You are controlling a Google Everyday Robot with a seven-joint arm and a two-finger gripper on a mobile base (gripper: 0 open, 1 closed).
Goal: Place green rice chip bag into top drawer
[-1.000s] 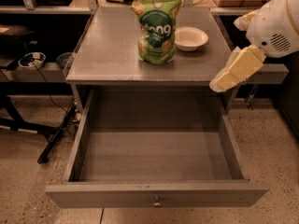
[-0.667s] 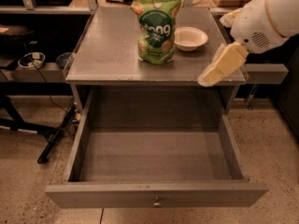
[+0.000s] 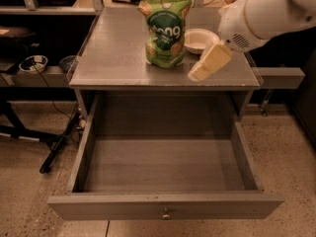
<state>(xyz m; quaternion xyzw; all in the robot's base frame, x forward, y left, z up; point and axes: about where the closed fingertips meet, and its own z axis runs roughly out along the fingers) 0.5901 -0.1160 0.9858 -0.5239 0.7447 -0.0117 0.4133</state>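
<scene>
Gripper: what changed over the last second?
The gripper swung in from beyond the table's edge to over the tabletop, closing on the green rice chip bag but not touching it. Bag, white bowl and open top drawer stayed put.

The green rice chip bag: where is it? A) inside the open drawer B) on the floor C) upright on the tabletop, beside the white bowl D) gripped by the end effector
C: the green rice chip bag stands on the tabletop beside the white bowl; the end effector hovers to its right, and the top drawer holds no bag.
</scene>
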